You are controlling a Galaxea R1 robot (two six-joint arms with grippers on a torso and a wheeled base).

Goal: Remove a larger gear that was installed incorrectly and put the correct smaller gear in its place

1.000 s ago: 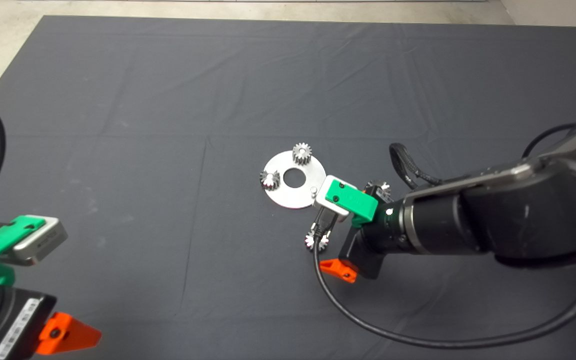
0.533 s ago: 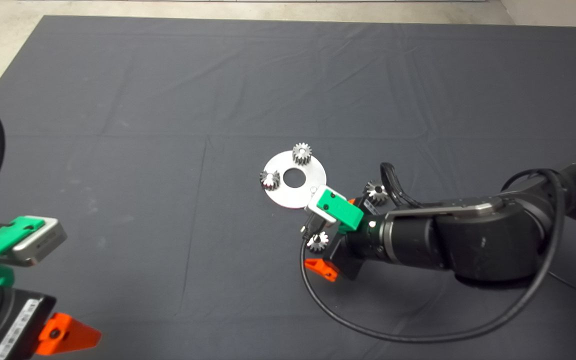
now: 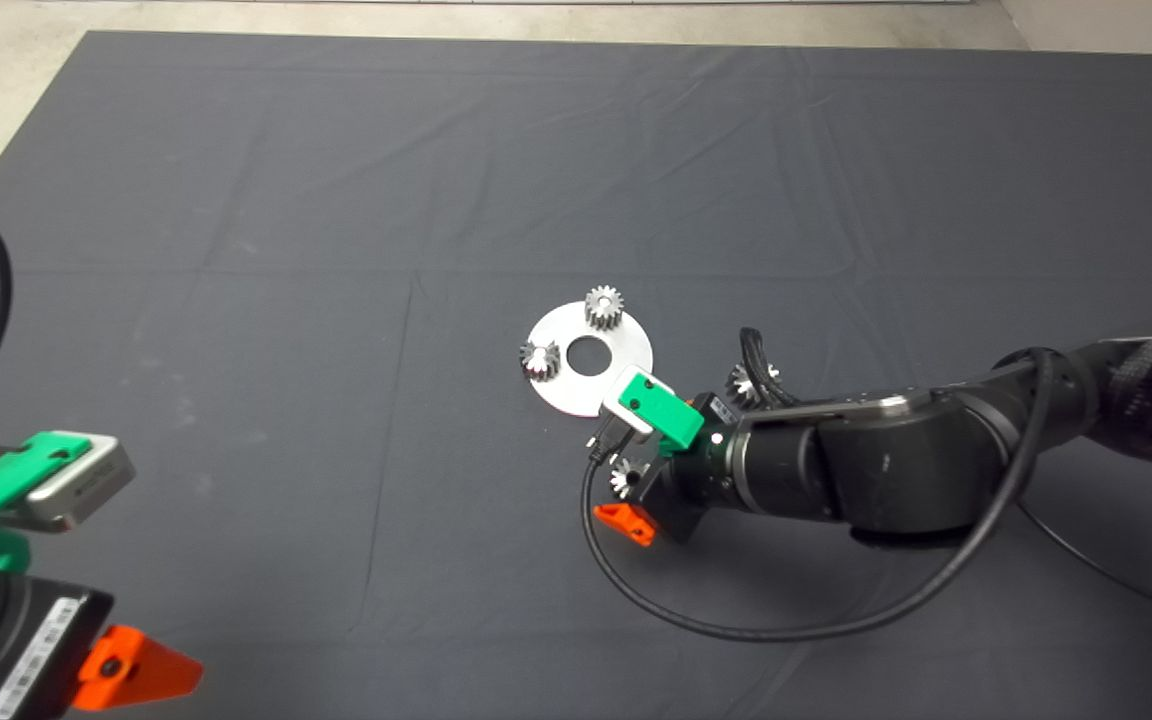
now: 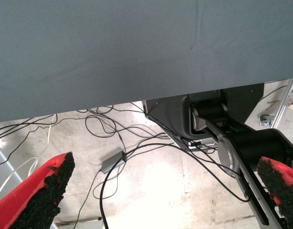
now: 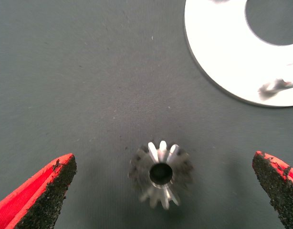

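Observation:
A steel disc (image 3: 576,390) lies mid-mat with two small steel gears (image 3: 604,305) (image 3: 540,360) on its rim. The smaller gear (image 3: 626,477) lies flat on the mat just in front of the disc. My right gripper (image 3: 618,474) is open and straddles it without touching. In the right wrist view the gear (image 5: 161,174) sits between the spread fingers (image 5: 46,191), with the disc (image 5: 223,62) and a bare pin (image 5: 275,86) beyond. The larger gear (image 3: 742,383) lies on the mat right of the disc, partly behind the arm's cable. My left gripper (image 3: 96,580) waits open at the lower left.
The right arm's black cable (image 3: 736,630) loops over the mat in front of the arm. The left wrist view shows the mat's edge (image 4: 137,57), floor cables and the robot's base (image 4: 223,129) between open fingers (image 4: 41,195).
My right arm has swung left and toward the mat's front, bringing its open gripper around the loose smaller gear. The gears, the disc and the left arm have not moved.

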